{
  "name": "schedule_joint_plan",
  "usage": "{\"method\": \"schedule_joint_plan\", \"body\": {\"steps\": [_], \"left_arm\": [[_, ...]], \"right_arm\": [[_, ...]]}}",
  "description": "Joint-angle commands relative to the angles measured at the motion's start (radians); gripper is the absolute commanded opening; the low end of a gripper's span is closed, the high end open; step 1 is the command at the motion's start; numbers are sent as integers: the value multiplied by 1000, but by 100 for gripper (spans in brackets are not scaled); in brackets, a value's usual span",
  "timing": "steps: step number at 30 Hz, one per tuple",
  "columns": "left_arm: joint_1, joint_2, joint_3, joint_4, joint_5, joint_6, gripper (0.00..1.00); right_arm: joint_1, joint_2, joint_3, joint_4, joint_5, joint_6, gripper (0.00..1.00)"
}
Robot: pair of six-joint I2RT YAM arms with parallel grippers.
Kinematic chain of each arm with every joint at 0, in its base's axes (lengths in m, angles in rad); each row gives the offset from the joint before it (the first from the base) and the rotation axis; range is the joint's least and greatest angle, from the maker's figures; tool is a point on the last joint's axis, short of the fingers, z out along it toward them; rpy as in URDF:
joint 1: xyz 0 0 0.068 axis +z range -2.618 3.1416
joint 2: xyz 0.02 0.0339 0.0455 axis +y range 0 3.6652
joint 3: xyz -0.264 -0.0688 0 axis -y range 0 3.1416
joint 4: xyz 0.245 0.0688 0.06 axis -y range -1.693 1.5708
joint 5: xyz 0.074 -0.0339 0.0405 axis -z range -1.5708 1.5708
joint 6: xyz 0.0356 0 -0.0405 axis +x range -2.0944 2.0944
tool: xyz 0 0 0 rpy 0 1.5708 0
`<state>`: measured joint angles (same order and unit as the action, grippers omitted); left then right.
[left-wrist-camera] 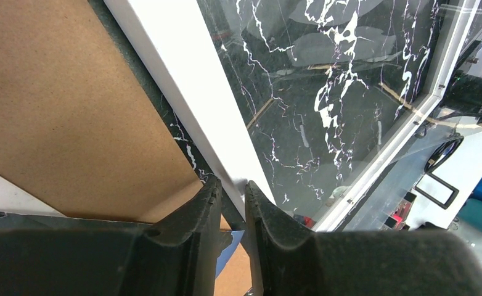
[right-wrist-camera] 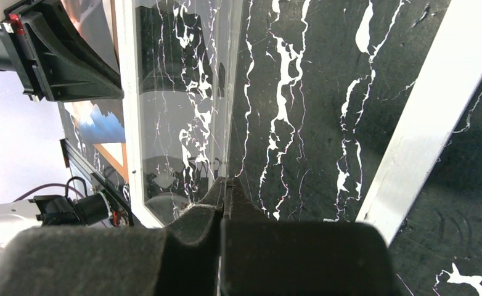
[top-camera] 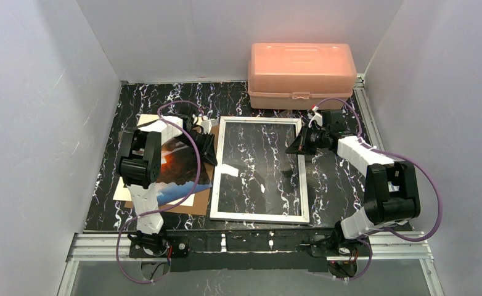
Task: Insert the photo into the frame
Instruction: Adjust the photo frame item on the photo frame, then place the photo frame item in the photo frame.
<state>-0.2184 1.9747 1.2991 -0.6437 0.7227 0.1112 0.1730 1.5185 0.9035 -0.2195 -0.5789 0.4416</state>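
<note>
The white frame (top-camera: 258,216) lies flat mid-table. My left gripper (top-camera: 212,151) (left-wrist-camera: 232,182) is closing on the frame's (left-wrist-camera: 183,80) left edge, and the white strip runs down between its narrow jaws. My right gripper (top-camera: 291,148) (right-wrist-camera: 226,180) is shut on the thin right edge of the clear pane (top-camera: 257,163) (right-wrist-camera: 183,92), which stands tilted up from the frame's right side (right-wrist-camera: 423,123). The photo (top-camera: 175,166) (right-wrist-camera: 100,120) lies on a brown backing board (top-camera: 145,123) (left-wrist-camera: 72,105) to the left of the frame, partly under my left arm. A blue corner of the photo (left-wrist-camera: 237,240) shows below my left fingers.
A pink plastic box (top-camera: 301,74) stands at the back, just behind the frame's far right corner. White walls close in the left, right and back. A metal rail (top-camera: 257,243) runs along the near edge by the arm bases.
</note>
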Motion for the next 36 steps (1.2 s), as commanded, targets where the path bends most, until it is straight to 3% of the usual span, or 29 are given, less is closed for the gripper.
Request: {"method": "schedule_joint_plan", "body": {"steps": [1,12,18,31,36], "left_arm": [[-5,12,28,-19,26,1,19],[-13,25,9,-8,43,0,5],[-13,26,5,-7,43,1,3],[-13,24,3,-3,46,-4,3],[-13,23,5,-2,48,-4,2]], "right_arm": [[-3,2,21,57,-43,16,1],[0,-46,-91,153,-57,85,1],[-1,-60,-94,161,-41,80,1],[32,-6,-23,12,81,5,1],[57,26,25,-67,143,-32,7]]}}
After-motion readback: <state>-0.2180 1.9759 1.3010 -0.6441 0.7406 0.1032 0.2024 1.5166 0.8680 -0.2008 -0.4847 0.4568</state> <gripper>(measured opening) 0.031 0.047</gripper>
